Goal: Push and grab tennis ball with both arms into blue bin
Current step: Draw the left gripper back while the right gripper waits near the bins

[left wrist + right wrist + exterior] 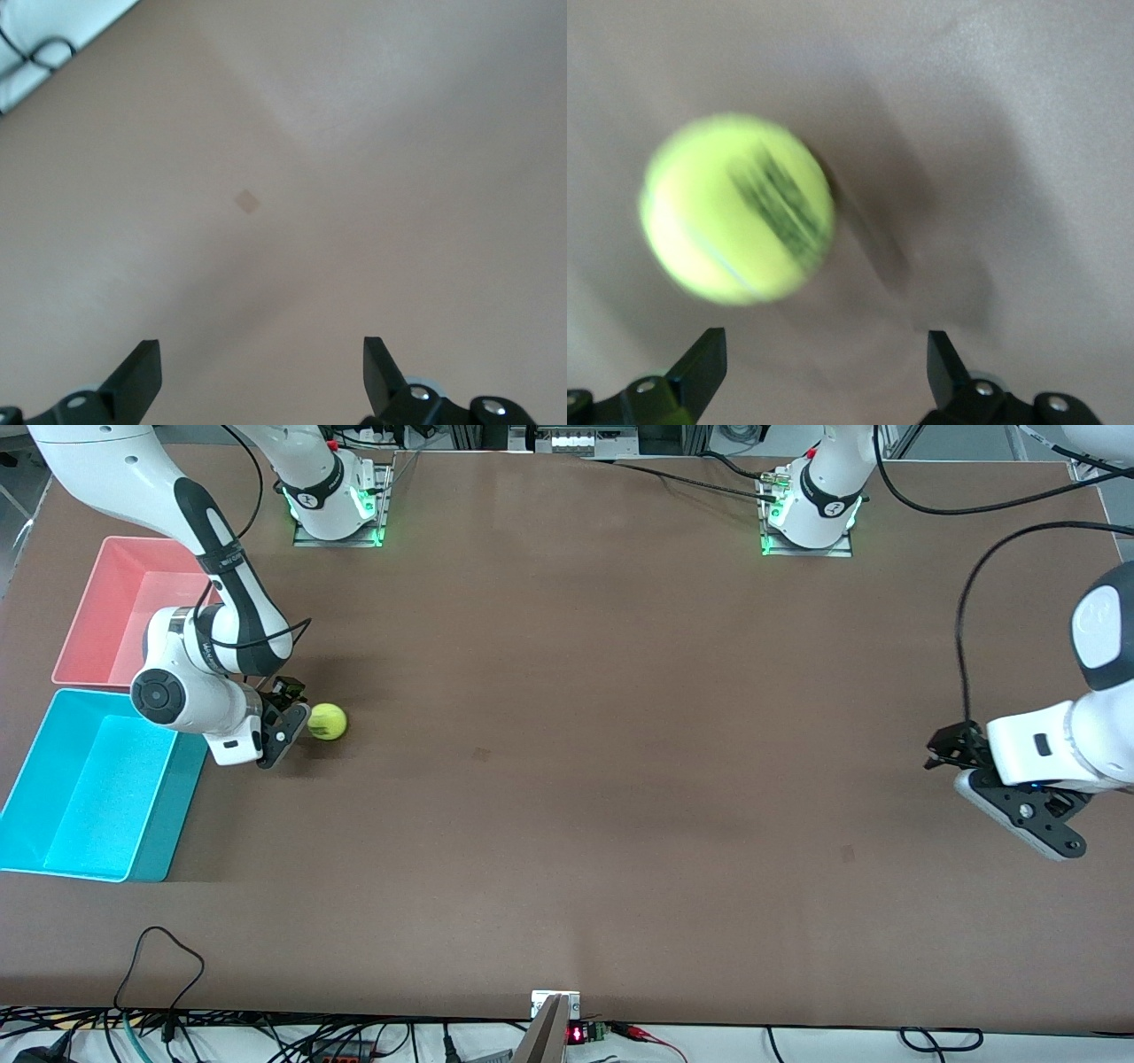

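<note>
Near the right arm's end of the table, the tennis ball [327,721] sits on the bare surface just beside the right gripper [288,726], whose fingers [700,367] are spread apart with nothing between them; contact unclear. Blue bin [53,841] sits close by, nearer the front camera than the pink bin [97,615], and holds no ball. Left gripper [946,749] moves over the table's other end, fingers [137,376] apart, empty. Grab and drop into bin not yet done.

A tennis ball [327,721] lies on the brown table [567,779] just beside the right gripper [288,726], near the blue bin [89,788].
</note>
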